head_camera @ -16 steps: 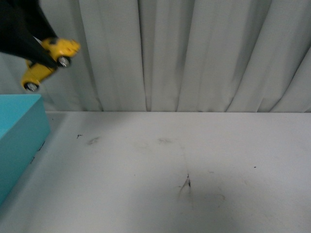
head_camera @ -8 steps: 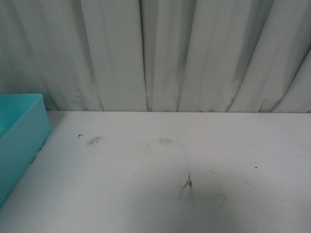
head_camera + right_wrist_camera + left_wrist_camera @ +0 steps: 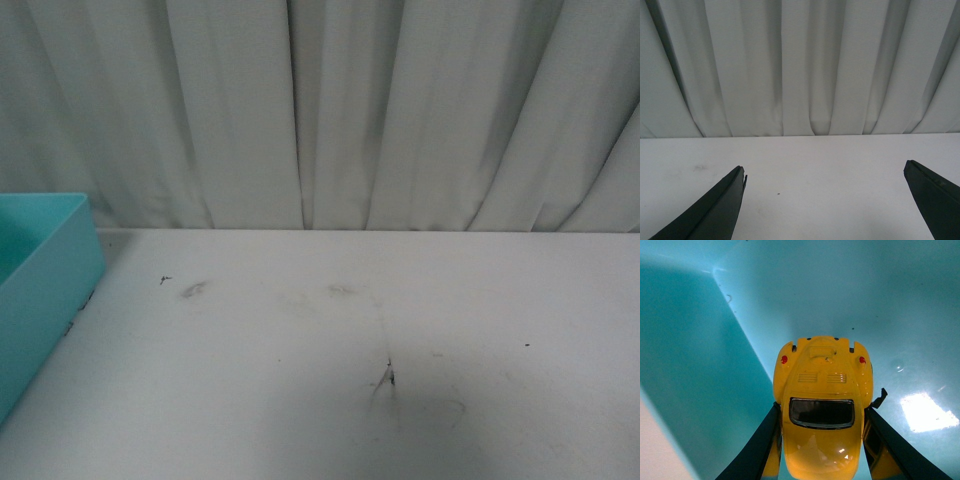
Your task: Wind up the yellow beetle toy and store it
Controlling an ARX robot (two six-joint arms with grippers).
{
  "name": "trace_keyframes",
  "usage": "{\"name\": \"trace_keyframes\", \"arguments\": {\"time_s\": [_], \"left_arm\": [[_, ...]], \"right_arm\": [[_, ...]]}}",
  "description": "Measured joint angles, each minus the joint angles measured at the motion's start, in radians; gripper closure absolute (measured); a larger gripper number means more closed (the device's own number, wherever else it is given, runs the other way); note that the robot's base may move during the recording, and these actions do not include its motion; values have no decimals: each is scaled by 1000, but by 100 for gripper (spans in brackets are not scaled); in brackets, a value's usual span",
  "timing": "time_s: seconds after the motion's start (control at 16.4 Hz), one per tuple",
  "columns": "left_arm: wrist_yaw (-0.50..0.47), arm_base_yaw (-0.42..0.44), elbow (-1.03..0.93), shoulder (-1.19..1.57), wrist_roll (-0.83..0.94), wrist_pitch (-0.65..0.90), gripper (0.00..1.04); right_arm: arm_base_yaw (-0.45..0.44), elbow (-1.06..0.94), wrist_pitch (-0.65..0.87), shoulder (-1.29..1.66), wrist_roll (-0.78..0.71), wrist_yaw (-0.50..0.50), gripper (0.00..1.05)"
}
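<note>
In the left wrist view the yellow beetle toy [image 3: 822, 405] is between the dark fingers [image 3: 757, 445] of my left gripper [image 3: 822, 412], which is open. The car's tail with two red lights points away from the wrist, over the floor of the turquoise bin [image 3: 700, 365]. Whether the car touches the floor cannot be told. The front view shows only a corner of the bin [image 3: 40, 290] at the far left, with neither arm nor toy in sight. My right gripper [image 3: 825, 172] is open above the white table [image 3: 825, 200], nothing between its fingers.
A white curtain [image 3: 350, 110] hangs behind the table [image 3: 330, 370]. Small dark scuffs [image 3: 387, 378] mark the tabletop near the middle. The bin's side wall [image 3: 685, 340] rises beside the toy in the left wrist view.
Earlier my left gripper held the toy high at the upper left of the front view. It has since left that view, and the bin's corner shows slightly differently.
</note>
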Motion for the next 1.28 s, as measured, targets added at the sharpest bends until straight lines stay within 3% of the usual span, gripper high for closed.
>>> {"name": "trace_keyframes", "arguments": {"time_s": [0.37,0.67,0.73,0.92,1.1,1.28], "left_arm": [[0,-31,-7,55,-105,18,62],[29,-33,6,61,-159,-39,11],[50,-23,13,53,-172,-42,5],[203,18,50,-43,-249,-19,7],[391,68,42,-212,-303,98,7],[466,109,-85,-406,-309,154,7]], "right_arm": [[0,0,0,0,0,0,7],[0,0,0,0,0,0,7],[0,0,0,0,0,0,7],[0,0,0,0,0,0,7],[0,0,0,0,0,0,7],[0,0,0,0,0,0,7]]}}
